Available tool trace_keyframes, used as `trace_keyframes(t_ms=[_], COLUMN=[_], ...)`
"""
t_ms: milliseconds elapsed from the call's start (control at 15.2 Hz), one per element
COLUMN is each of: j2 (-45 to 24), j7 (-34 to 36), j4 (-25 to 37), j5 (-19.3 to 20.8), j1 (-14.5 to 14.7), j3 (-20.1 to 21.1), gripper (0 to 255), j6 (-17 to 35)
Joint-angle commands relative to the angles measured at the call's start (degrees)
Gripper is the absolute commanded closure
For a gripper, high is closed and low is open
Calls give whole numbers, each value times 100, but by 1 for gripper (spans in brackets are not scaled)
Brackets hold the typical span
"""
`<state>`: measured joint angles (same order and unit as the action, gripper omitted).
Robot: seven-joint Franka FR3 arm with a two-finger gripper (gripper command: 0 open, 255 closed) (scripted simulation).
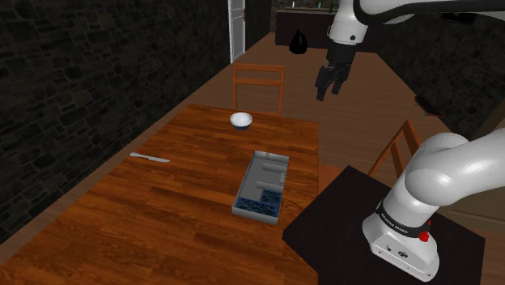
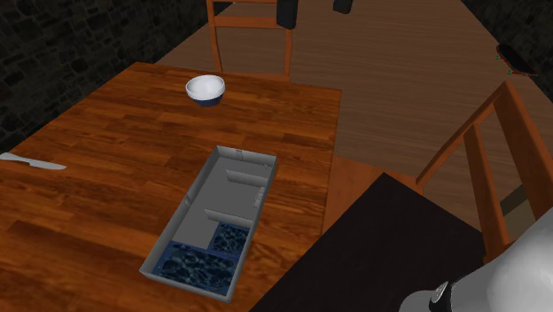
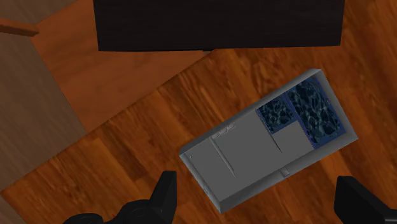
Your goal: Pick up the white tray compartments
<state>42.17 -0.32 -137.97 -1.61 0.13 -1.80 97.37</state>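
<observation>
The tray (image 1: 267, 170) lies on the wooden worktop (image 1: 162, 219) right of centre in the shoulder view, its long side running toward the top of the frame and one long wall close to the worktop's right-hand edge. It renders grey rather than white. In the second exterior view the tray (image 2: 221, 191) sits at lower centre, split by thin dividers: small grey sections at its far end, a larger plain grey section in the middle, and two dark blue mottled sections at the near end – whether that blue is lining or contents, I cannot tell.

The tool (image 1: 330, 81) hangs high in the upper right of the shoulder view, well above the worktop and apart from the tray. In the wrist view the tool (image 3: 256, 181) has its two black fingers spread wide with nothing between them touching either – the tray (image 3: 248, 146) lies far below, slantwise, near the black stand (image 3: 216, 22).

A bowl (image 2: 205, 89), white inside and blue outside, stands beyond the tray's far end. A knife (image 1: 150, 157) lies at the left of the worktop.
</observation>
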Motion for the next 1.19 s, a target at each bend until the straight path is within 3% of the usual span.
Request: trace_keyframes(t_ms=[0, 528, 1122], j2=[0, -707, -2230], j7=[0, 121, 301], j4=[0, -930, -1385], j5=[0, -121, -180], j1=[0, 202, 408], j3=[0, 304, 662], gripper=[0, 0, 0], j6=[0, 1607, 3547])
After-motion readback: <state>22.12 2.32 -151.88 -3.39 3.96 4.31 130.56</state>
